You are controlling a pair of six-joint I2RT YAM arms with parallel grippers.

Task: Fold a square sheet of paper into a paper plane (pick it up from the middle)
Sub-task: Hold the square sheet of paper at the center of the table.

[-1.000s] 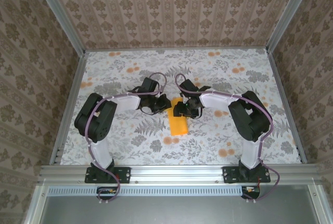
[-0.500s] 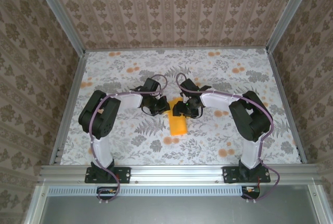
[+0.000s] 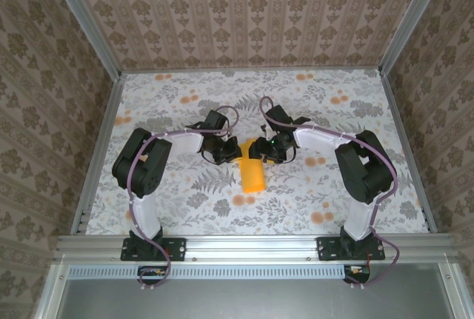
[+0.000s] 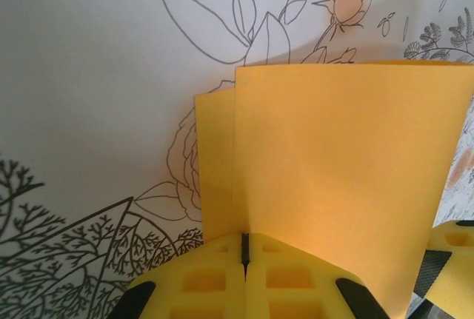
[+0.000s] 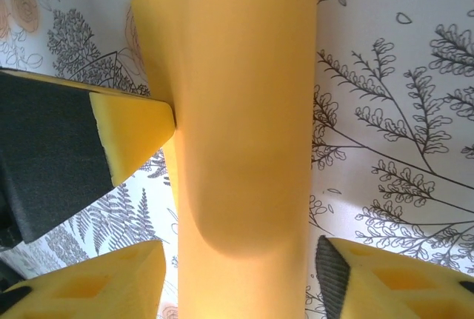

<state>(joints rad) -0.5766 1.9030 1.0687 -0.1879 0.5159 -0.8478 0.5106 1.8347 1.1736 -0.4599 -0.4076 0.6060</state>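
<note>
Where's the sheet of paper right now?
The square sheet of paper, folded over, is mid-table in the top view between both arms. It is pinched by the left gripper, with the right gripper open astride it.

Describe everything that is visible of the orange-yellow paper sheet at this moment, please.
The square sheet of paper is thin, plain, bright orange-yellow, with sharp straight edges. It is folded over into a narrow two-layer strip, the layers' edges slightly offset. It is at the middle of the table, between the arms; whether it rests on it cannot be told. The left gripper is shut on one edge. The right gripper is open, one finger on either side of the strip.
</note>
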